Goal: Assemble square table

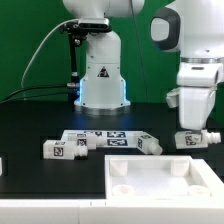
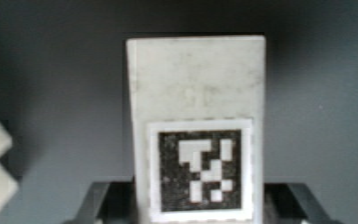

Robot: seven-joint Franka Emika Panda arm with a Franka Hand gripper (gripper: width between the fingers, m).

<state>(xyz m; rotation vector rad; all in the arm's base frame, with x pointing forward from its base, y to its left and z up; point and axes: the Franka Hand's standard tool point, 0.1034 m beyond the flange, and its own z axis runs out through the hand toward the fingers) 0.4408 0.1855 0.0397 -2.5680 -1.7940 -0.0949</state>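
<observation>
Judging by the layout, assembly was barely started: one short chunky white plastic leg (image 2: 195,100) was pinched by the gripper (image 1: 195,139) near the large flat white square top (image 1: 165,180); three loose legs lay unfitted.

a plain green backdrop (image 1: 30,40) fills the whole wall behind the scene, flat and even in colour. a thin black cable (image 1: 33,55) curves across it on the exterior view's left. below, the green meets a matt black worktop (image 1: 30,125) in a straight horizontal line. the light is soft and even and casts only faint shadows. in the wrist view the worktop (image 2: 51,110) shows as a dull, dark grey surface.
</observation>
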